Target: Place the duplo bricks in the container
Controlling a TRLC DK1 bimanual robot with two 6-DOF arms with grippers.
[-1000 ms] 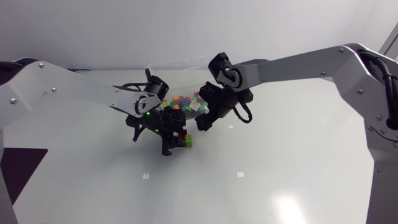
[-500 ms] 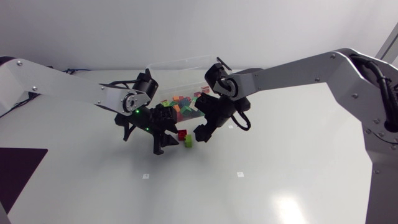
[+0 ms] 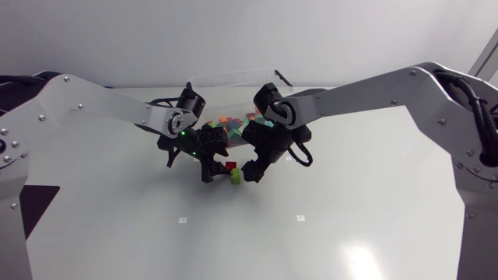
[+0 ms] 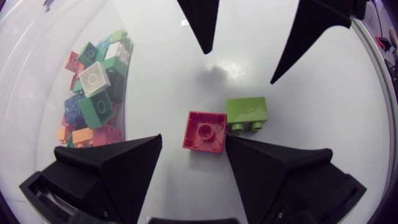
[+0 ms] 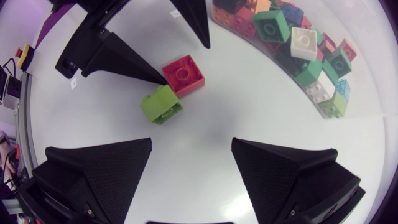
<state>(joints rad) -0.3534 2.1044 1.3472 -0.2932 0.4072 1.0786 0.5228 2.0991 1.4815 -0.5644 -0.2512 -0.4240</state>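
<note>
Left pincer [image 4: 193, 136] wide open, straddling the red brick [image 4: 204, 131]

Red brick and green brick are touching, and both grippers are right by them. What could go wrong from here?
1. The left gripper's open fingers straddle the red brick, and the green brick lies against it beside one finger. Closing may nudge or jam the green one.
2. The right gripper hangs open beside the same pair, its fingers near the left's, so the two might collide.
</note>
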